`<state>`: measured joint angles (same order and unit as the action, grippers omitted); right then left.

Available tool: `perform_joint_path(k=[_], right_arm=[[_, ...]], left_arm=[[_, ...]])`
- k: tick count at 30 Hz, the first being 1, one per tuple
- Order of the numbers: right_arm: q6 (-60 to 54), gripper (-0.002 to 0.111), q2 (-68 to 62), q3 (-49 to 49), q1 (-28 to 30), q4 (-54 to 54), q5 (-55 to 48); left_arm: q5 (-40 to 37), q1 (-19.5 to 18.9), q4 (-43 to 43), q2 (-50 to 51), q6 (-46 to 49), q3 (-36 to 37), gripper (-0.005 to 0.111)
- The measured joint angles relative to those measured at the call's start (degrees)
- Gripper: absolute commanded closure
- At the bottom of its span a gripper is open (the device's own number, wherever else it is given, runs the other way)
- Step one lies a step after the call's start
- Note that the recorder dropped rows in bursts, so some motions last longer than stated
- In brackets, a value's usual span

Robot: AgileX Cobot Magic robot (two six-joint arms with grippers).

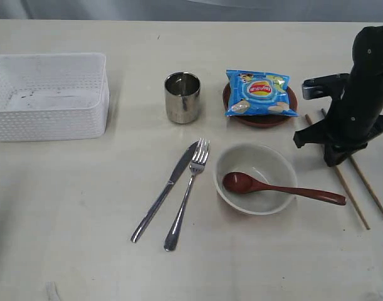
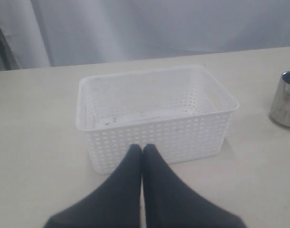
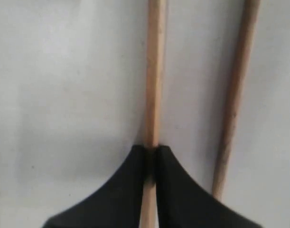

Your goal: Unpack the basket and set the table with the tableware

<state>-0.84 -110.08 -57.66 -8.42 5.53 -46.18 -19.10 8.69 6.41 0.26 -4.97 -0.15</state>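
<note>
Tabletop (image 1: pixel 72 207), pale beige: broad open surface along the near edge and left of the cutlery. Knife (image 1: pixel 166 191) and fork (image 1: pixel 188 197) lay side by side, tilted, their tips almost touching. Cream bowl (image 1: pixel 266 164) stood just right of them, with the red-brown spoon (image 1: pixel 282 190) resting in it and its handle overhanging the rim to the right. Chopsticks (image 1: pixel 353 200) lay roughly parallel near the right edge, a narrow gap between them. Right hand (image 1: pixel 335 158) pointed down at the tabletop, clenched on one chopstick (image 3: pixel 154 71). Steel cup (image 1: pixel 182 97) stood upright beyond the fork. Brown plate (image 1: pixel 260 121) sat right of it, carrying a blue chip bag (image 1: pixel 261 94). White basket (image 1: pixel 50 122) sat far left, well apart from the cup. Left hand (image 2: pixel 142 148) faced the basket from well back, fingers pressed together, grasping nothing.
</note>
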Motion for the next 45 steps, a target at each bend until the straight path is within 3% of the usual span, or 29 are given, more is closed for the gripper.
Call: perform_joint_path(k=[6,19,28,34,41,45], right_arm=[[0.84,0.109,3.57,0.83,0.00,-1.22,-3.93],[1.27,0.109,23.69,3.81,0.00,-8.11,-10.86],[0.42,0.109,37.01,3.81,-0.77,-19.36,-18.55],[5.55,0.109,39.57,3.96,-10.19,-22.57,-20.66],[16.25,0.109,37.61,8.61,-26.12,-22.75,-11.58],[20.56,0.109,33.11,9.32,-28.77,-19.70,-7.72]], left_arm=[[0.00,0.00,0.00,0.00,0.00,0.00,0.107],[0.00,0.00,0.00,0.00,0.00,0.00,0.107],[0.00,0.00,0.00,0.00,0.00,0.00,0.107],[0.00,0.00,0.00,0.00,0.00,0.00,0.107],[0.00,0.00,0.00,0.00,0.00,0.00,0.107],[0.00,0.00,0.00,0.00,0.00,0.00,0.107]])
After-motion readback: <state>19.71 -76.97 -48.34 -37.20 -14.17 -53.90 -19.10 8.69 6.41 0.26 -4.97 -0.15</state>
